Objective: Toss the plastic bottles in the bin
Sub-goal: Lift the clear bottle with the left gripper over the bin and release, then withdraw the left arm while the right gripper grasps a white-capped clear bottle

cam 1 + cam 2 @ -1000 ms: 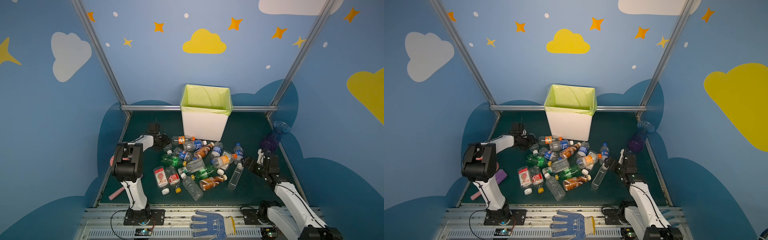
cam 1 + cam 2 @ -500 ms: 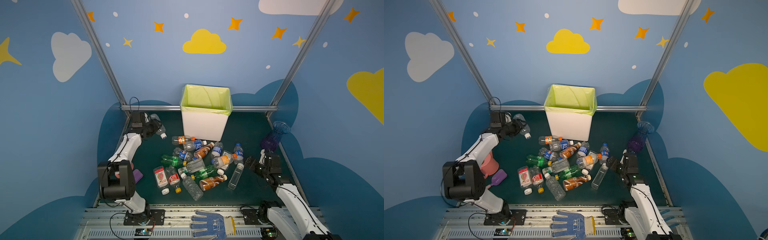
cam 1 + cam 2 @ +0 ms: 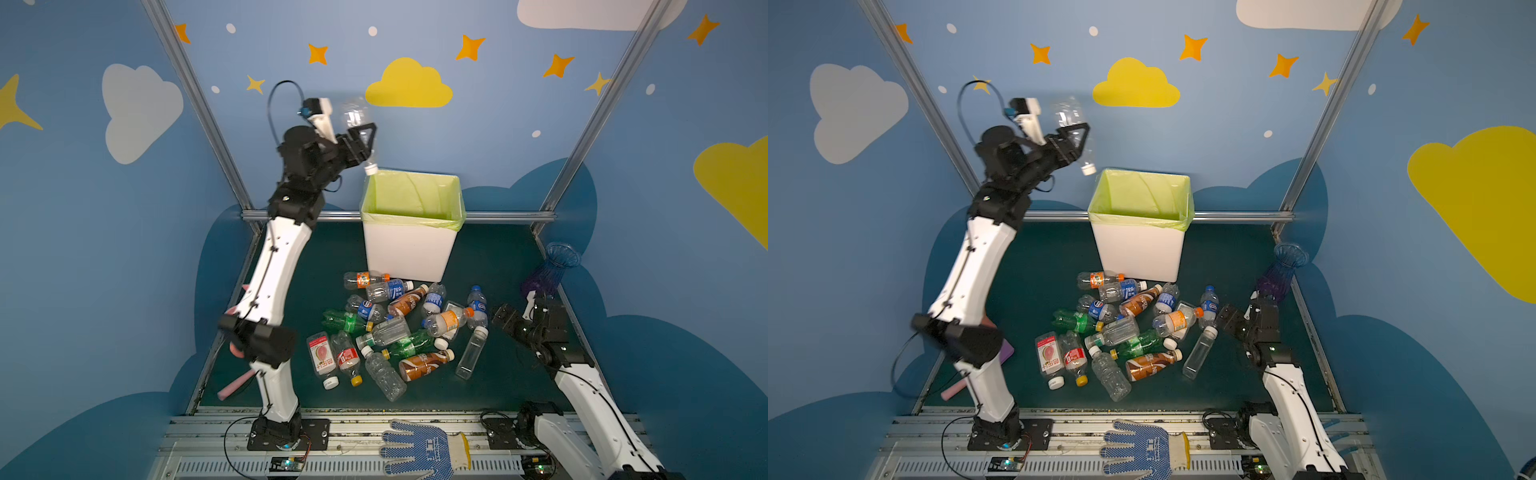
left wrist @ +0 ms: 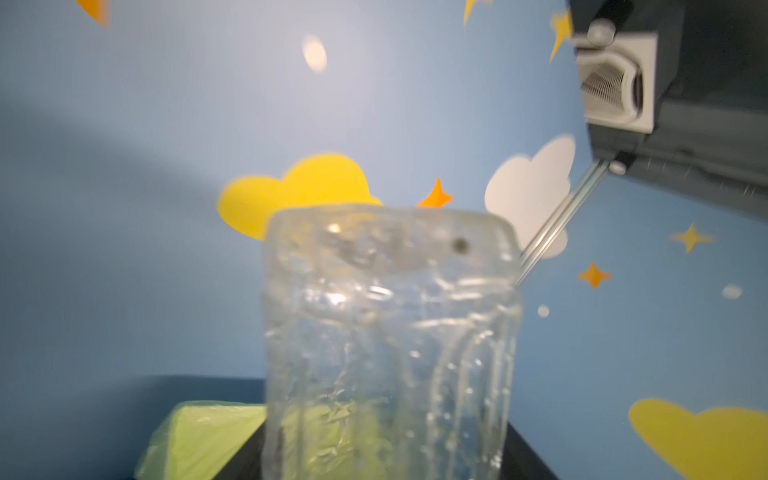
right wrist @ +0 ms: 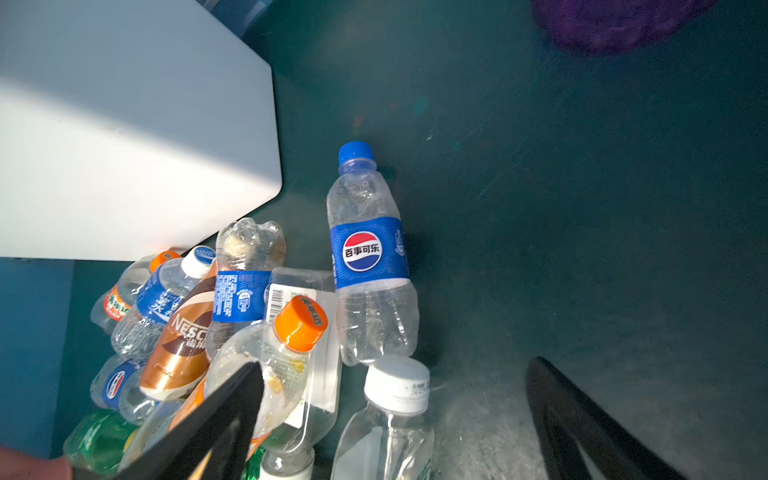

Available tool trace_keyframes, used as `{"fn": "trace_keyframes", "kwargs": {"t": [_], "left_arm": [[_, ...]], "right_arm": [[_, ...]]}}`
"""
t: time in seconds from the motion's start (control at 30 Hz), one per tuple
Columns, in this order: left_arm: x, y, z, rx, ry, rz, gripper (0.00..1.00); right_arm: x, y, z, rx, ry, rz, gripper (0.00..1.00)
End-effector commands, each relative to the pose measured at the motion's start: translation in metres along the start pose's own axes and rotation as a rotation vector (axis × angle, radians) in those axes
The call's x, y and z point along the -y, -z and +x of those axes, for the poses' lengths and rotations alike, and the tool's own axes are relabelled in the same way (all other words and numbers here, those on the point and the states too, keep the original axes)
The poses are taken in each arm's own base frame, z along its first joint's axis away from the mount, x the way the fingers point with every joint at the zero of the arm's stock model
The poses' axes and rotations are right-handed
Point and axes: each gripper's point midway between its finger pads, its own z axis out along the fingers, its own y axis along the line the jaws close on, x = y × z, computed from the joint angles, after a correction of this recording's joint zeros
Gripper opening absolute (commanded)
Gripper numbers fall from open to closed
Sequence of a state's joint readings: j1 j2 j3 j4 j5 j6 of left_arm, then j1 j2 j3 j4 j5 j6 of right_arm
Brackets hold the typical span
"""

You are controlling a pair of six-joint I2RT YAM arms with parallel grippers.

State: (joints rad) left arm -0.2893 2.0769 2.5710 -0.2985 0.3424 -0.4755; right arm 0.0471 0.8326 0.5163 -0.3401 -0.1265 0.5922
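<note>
My left gripper [image 3: 361, 137] is raised high beside the far-left corner of the bin [image 3: 411, 220], a white bin with a yellow-green bag. A clear plastic bottle [image 3: 358, 118] stands between its jaws, white cap pointing down towards the rim. In the left wrist view this bottle [image 4: 386, 332] fills the space between the dark fingers, above the bag [image 4: 199, 436]; whether they press on it does not show. Several plastic bottles [image 3: 399, 328] lie heaped on the green floor before the bin. My right gripper [image 3: 505, 316] hovers open at the heap's right edge, over a white-capped clear bottle [image 5: 395, 390].
A blue-purple vase [image 3: 552, 270] stands by the right wall behind my right arm. A pink watering can [image 3: 237, 384] lies at the left, partly behind my left arm. A blue-dotted glove [image 3: 424, 449] rests on the front rail.
My left arm has swung up from the floor's back-left corner to beside the bin's rim, carrying the clear bottle. My right arm has barely moved.
</note>
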Motion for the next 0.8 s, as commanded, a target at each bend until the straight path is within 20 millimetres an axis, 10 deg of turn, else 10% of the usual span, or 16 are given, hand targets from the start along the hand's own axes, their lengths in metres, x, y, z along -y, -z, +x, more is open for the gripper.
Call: {"fn": "trace_keyframes", "kwargs": {"t": [0.0,0.4,0.77], "left_arm": [[-0.023,-0.011,0.068,-0.239,0.077,-0.073,0.97],[0.031,0.047,0.020,-0.004,-0.086,-0.040,1.00],[-0.021,0.130,0.070,-0.005,-0.173,-0.252,1.00]], "right_arm": [[-0.014,0.005,-0.002,-0.037,0.012,-0.048,0.97],[0.009,0.015,0.037,-0.147,-0.052,0.057,0.97],[0.012,0.003,0.101,-0.365,-0.028,0.143,0.89]]}}
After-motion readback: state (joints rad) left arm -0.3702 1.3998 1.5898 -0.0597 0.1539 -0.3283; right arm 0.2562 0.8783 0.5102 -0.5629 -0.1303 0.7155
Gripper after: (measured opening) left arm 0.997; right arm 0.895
